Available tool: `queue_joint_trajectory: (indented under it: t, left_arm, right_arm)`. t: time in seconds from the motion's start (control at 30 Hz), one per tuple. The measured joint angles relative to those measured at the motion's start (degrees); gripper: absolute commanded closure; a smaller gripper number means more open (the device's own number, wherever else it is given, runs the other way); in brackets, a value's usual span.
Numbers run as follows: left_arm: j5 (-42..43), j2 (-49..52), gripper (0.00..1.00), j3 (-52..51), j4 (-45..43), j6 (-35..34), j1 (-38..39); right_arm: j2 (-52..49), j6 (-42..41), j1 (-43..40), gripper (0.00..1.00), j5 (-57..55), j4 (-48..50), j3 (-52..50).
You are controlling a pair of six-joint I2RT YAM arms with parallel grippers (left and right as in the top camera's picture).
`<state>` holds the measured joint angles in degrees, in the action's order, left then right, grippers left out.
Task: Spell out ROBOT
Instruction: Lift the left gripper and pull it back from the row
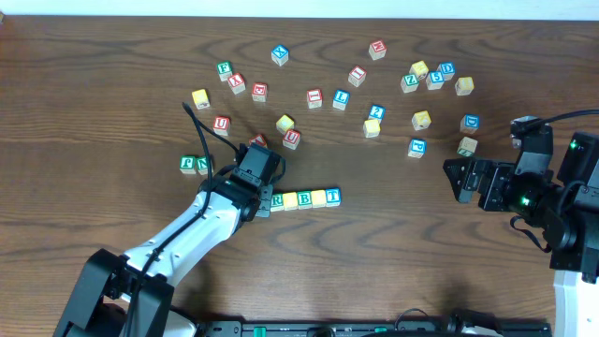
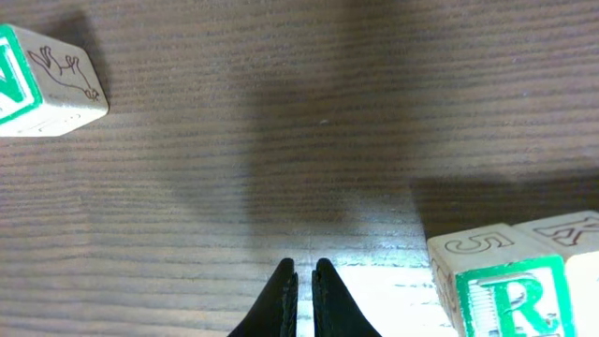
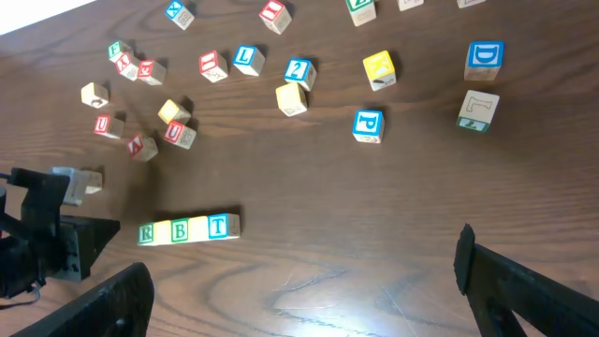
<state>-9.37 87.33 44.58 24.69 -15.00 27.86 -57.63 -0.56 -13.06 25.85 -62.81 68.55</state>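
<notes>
Logged a dark wood-grain worktop (image 1: 112,56) filling the overhead view. Noted the left arm (image 1: 187,229) reaching in from the near-left corner toward mid-worktop, and the right arm (image 1: 580,215) sitting at the right edge. Found the right gripper (image 3: 301,262) aimed across the worktop toward the blocks, jaws spread wide and holding nothing. Found the left gripper (image 2: 301,276) low over bare wood, jaws closed tip to tip bar a hairline slit, gripping nothing.

Counted some two dozen loose letter blocks (image 1: 376,112) scattered over the far half of the worktop, most well apart, a few touching in twos and threes. Located the word row (image 1: 305,198) near mid-worktop, nearer the robot than the scatter, blocks touching side to side, left end just beside the left gripper. Read a green R block (image 1: 278,199) at that end, a B block (image 3: 197,227) further along, and a blue T block (image 1: 333,196) at the far end. Could not read the yellowish faces in between. Saw, from the left wrist, the R block at lower right, touching the next block in the row and apart from the closed fingertips. Spotted a green N block (image 2: 47,80) at upper left of the same view, well apart from the row, with an animal drawing on one side face.
</notes>
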Motion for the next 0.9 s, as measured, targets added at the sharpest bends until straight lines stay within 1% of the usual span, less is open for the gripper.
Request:
queue_joint_trajectory:
  t: [0.1,0.2,0.23,0.27,0.33,0.37,0.4,0.43,0.5,0.63,0.9]
  left_arm:
    - [0.00,-2.27,0.92,-0.20,1.68,0.00,0.00]
    - [0.00,-7.91,0.93,-0.28,3.32,0.00,-0.02]
    - [0.00,-10.56,0.91,-0.28,3.65,0.00,0.00]
    - [0.02,-13.75,0.87,-0.28,3.91,0.00,0.00]
    - [0.04,-19.67,0.68,-0.28,4.46,-0.13,0.00]
    - [0.04,-22.71,0.47,-0.28,4.85,-0.31,-0.02]
    - [0.04,-26.99,0.21,-0.28,5.42,-0.04,0.00]
    - [0.04,-29.88,0.10,-0.28,5.86,0.09,0.00]
    - [-0.04,-34.73,0.09,-0.28,6.88,0.04,0.00]
    - [0.00,-38.58,0.09,-0.28,7.04,-0.02,0.00]
    - [0.00,-38.53,0.09,-0.28,7.76,-0.02,-0.02]
  right_arm:
    - [0.00,0.00,0.00,0.01,0.00,0.00,0.00]
    - [0.00,0.00,0.00,0.01,0.00,0.00,0.00]
    - [0.00,0.00,0.00,0.01,0.00,0.00,0.00]
    - [0.02,0.00,0.00,0.01,0.00,0.00,0.00]
    - [0.00,0.00,0.00,0.01,-0.02,0.00,0.00]
    - [0.00,0.00,0.00,0.01,0.00,0.00,0.00]
    - [0.00,0.00,0.00,0.01,0.00,0.00,0.00]
    - [0.00,0.00,0.00,0.01,0.00,0.00,0.00]
    - [0.02,0.00,0.00,0.01,-0.02,-0.02,0.00]
    - [0.00,0.00,0.00,0.01,0.00,0.00,0.00]
    - [0.00,0.00,0.00,0.01,0.00,0.00,0.00]
